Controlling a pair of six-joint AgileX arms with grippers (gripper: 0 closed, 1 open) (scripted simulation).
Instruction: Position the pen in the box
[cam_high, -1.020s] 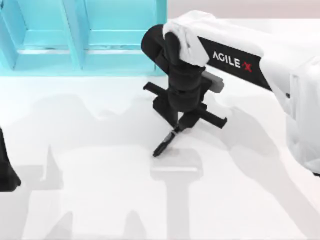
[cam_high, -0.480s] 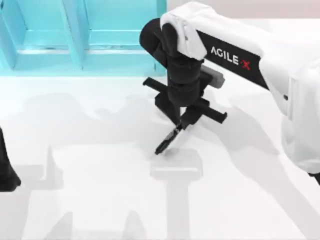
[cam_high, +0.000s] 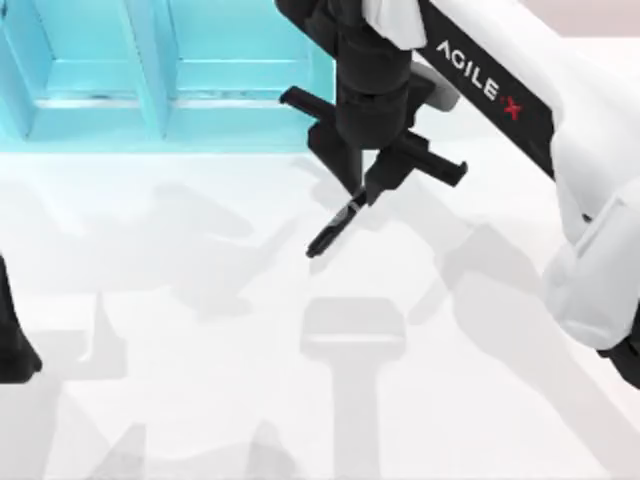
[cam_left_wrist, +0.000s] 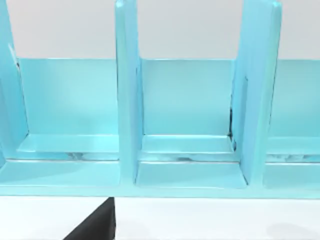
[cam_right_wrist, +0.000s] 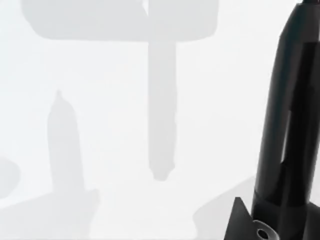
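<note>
The pen (cam_high: 334, 228) hangs slanted from my right gripper (cam_high: 362, 197), its free tip pointing down and toward the table's (cam_high: 200, 380) left, its upper end pinched between my fingers. My jaws are nearly closed, tight around the slim black barrel. In my right wrist view the pen (cam_right_wrist: 287, 125) runs as a dark shaft over the white table, with the silver band just beside my finger.

Compared with a second ago, I have carried the pen away from the spot over the middle of the table and up toward the far edge. It now sits higher above the surface, and its shadow has separated from it. My right arm has swung so that the wrist is over the near right corner of the box (cam_high: 150, 80), while the pen itself is still outside it, over bare table just in front of the box's front wall.

The box stands at the far left of the table, its dividers upright; my left wrist view looks straight at its compartments (cam_left_wrist: 187, 125). My left gripper (cam_high: 12, 345) is parked at the table's left edge, as before.
</note>
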